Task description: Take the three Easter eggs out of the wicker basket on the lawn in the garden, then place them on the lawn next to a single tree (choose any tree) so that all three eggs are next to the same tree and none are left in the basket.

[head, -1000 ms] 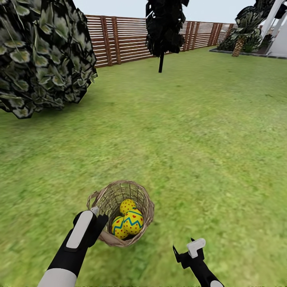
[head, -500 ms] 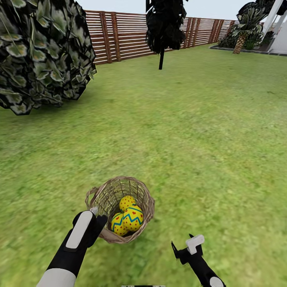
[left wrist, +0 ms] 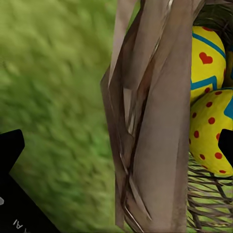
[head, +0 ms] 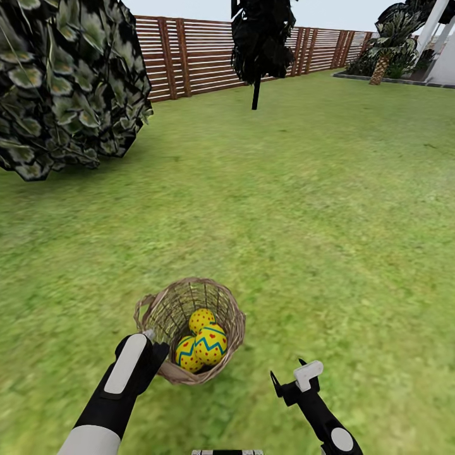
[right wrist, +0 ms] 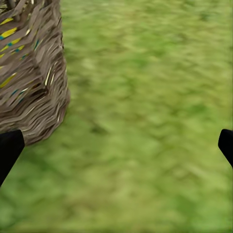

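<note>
The wicker basket [head: 232,319] sits on the lawn [head: 303,208] just ahead of me, with three yellow Easter eggs inside: one at the back [head: 202,320], one in front [head: 211,345] and one lower left [head: 185,355]. My left gripper [head: 154,344] is at the basket's near-left rim. In the left wrist view the left gripper [left wrist: 116,150] stands open, its fingers wide apart on either side of the basket wall [left wrist: 155,126], with two eggs [left wrist: 208,126] beyond it. My right gripper [head: 291,375] hovers open over grass to the basket's right; the right wrist view has the basket [right wrist: 29,73] beside it.
A broad leafy crown [head: 63,82] hangs low at the far left, its trunk hidden. A dark narrow tree [head: 256,95] stands ahead by the brown slat fence [head: 189,57]. A short palm [head: 381,66] and a white house corner [head: 442,57] are at the far right.
The whole view has shifted slightly, so the camera moved. My right gripper sits a little higher in the picture. The left gripper stays at the basket rim, eggs unmoved.
</note>
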You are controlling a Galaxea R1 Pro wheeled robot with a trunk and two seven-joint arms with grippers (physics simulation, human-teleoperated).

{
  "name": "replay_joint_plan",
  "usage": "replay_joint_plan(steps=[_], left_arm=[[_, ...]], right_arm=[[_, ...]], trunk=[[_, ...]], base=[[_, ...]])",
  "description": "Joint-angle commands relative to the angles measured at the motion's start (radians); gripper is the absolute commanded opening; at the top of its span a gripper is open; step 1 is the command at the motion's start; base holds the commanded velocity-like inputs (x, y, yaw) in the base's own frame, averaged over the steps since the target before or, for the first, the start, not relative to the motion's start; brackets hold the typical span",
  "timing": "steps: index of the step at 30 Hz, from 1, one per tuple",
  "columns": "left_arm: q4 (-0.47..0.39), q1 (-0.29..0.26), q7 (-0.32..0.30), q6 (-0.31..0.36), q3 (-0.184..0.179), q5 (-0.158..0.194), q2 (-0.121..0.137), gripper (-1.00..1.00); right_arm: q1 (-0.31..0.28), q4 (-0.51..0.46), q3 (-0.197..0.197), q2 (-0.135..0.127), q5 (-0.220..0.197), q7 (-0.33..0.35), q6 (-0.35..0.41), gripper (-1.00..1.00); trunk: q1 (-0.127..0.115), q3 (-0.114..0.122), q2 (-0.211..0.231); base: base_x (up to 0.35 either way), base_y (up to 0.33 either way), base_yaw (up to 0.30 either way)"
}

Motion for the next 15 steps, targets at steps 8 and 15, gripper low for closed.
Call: replay_joint_plan(steps=[8, 15], left_arm=[[0.009, 0.0, -0.016, 0.002, -0.003, 0.002, 0.0, 1.0], [0.021, 0.0, -0.015, -0.001, -0.004, 0.0, 0.0, 1.0]], right_arm=[[0.0, 0.0, -0.001, 0.0, -0.001, 0.0, 0.0, 1.0], [0.0, 0.0, -0.001, 0.001, -0.001, -0.001, 0.0, 1.0]], trunk=[[0.004, -0.003, -0.007], [0.004, -0.003, -0.007]], base=[[0.008, -0.009, 0.0], [0.044, -0.057, 0.0]])
